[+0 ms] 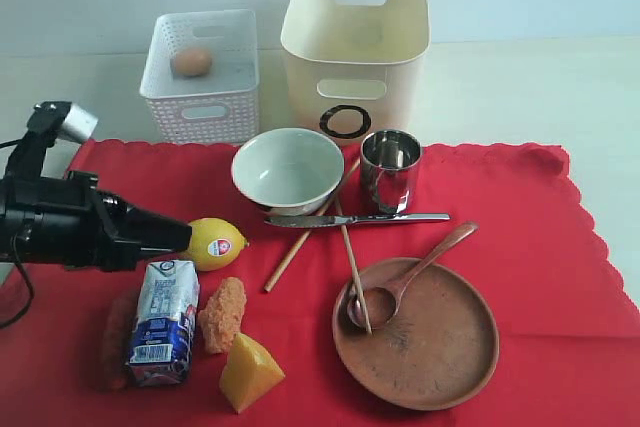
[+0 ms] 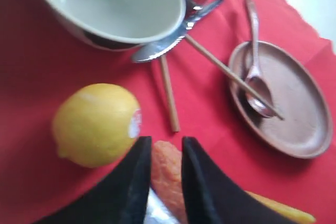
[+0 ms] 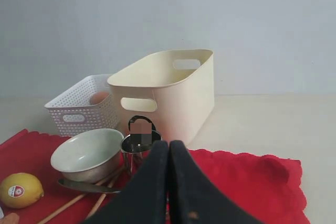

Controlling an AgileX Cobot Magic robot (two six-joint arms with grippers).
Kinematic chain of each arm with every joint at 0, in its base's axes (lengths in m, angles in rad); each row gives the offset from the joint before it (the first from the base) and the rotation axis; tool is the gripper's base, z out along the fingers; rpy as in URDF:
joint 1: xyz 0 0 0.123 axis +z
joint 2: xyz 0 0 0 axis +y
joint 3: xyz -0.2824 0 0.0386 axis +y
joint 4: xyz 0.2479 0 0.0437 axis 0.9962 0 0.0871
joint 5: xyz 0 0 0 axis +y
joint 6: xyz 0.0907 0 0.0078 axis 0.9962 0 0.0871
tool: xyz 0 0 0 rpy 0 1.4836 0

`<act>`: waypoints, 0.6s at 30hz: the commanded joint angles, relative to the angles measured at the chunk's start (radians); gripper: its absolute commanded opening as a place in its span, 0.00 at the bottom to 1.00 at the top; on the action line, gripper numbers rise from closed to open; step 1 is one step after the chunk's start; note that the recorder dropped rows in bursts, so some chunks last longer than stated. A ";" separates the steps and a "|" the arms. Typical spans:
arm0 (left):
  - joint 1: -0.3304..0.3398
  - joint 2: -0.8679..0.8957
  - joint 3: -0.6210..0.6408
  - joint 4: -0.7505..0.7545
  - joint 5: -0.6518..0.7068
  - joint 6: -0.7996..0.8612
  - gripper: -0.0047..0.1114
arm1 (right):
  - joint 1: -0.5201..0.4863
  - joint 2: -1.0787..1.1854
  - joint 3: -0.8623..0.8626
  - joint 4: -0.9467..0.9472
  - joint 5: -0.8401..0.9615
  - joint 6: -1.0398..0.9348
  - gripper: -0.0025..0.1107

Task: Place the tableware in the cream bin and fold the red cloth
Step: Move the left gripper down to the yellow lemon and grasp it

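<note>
The cloth lies spread flat over the table, unfolded, and all the tableware sits on it, outside the bin. The bin stands upright just behind the cloth's far edge, with the white basket beside it holding an egg. The bowl and the cup stand upright side by side near that far edge, in front of the bin. The knife lies just in front of them, crossing both chopsticks; one chopstick slants away toward the lemon's side, and the other runs onto the plate with its end over the spoon's bowl. The spoon rests with its bowl in the plate and its handle out over the rim. The left gripper hovers low beside the lemon, its fingers a narrow gap apart and grasping nothing; an orange-brown piece of food shows below the gap. A carton and a yellow wedge lie close by. The right gripper is clenched, fingers pressed together, empty, and points toward the cup and bin.
</note>
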 commanded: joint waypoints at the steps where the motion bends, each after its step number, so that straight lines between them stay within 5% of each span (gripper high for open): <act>1: 0.003 0.020 0.004 -0.090 0.115 0.053 0.47 | 0.002 -0.007 0.004 -0.003 -0.002 0.001 0.02; 10: 0.003 0.030 -0.001 -0.200 0.039 0.292 0.95 | 0.002 -0.007 0.004 -0.003 -0.002 0.001 0.02; 18: 0.003 0.030 -0.001 -0.200 0.035 0.442 0.95 | 0.002 -0.007 0.004 -0.003 -0.002 0.001 0.02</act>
